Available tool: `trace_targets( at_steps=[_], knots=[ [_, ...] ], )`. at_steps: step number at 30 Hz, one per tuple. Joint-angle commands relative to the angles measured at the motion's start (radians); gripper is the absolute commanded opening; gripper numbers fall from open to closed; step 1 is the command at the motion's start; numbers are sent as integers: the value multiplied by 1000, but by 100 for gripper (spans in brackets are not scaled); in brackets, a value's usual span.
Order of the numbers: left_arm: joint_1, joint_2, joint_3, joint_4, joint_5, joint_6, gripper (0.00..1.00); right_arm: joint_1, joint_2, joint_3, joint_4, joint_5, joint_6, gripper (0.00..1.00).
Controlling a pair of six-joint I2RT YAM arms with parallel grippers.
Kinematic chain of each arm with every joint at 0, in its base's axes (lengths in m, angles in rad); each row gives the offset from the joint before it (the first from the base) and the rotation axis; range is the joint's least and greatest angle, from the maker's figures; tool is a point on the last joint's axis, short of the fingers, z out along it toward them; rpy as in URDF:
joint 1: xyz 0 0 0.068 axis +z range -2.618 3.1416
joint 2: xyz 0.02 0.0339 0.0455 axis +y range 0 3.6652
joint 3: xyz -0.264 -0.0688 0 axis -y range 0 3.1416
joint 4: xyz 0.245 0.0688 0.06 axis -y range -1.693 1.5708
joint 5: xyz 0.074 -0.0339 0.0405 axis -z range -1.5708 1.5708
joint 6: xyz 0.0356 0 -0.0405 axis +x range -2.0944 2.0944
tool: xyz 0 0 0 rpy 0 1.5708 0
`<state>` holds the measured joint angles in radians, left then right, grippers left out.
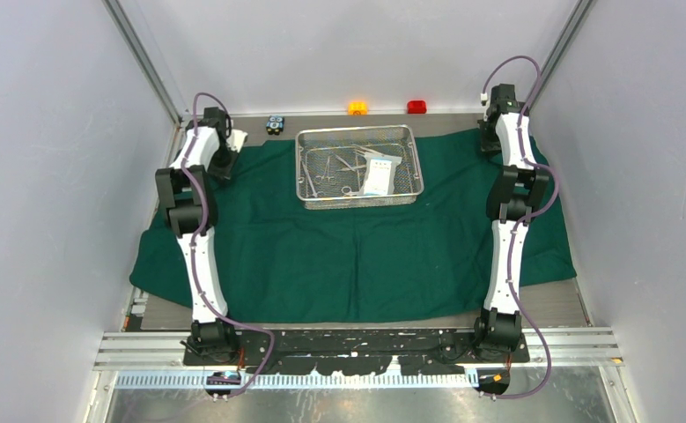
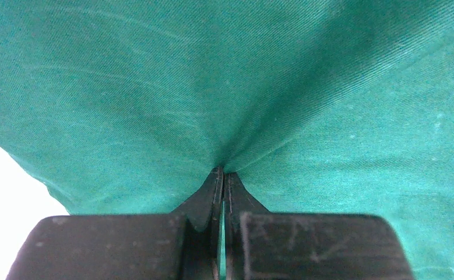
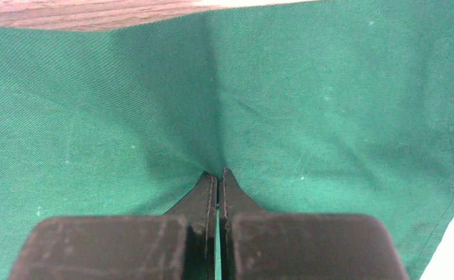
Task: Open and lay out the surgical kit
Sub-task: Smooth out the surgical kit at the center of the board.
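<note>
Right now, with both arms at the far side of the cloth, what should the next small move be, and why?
Probably ease both far corners outward and down flat, then release. The left gripper and right gripper are each shut on a puckered pinch of the green cloth, which lies spread open under the wire-mesh tray.

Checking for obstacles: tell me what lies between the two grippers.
Top view: the mesh tray sits on the green cloth between the left gripper and right gripper, both pinching cloth.
</note>
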<state>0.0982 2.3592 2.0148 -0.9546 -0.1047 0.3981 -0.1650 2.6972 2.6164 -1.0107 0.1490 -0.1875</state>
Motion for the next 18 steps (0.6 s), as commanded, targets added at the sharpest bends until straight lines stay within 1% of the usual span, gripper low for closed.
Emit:
trace_targets(
  at_steps=[1, 5, 8, 18],
  knots=[
    [5, 55, 64, -6, -7, -12, 0, -23, 25, -13, 96, 78, -27, 0],
    [11, 69, 88, -5, -24, -4, 0, -24, -25, -110, 131, 79, -34, 0],
    [20, 81, 110, -16, -32, 3, 0, -24, -49, -148, 138, 80, -36, 1],
    [71, 92, 127, -10, -46, 24, 0, -28, -60, -160, 132, 83, -33, 0]
  ],
)
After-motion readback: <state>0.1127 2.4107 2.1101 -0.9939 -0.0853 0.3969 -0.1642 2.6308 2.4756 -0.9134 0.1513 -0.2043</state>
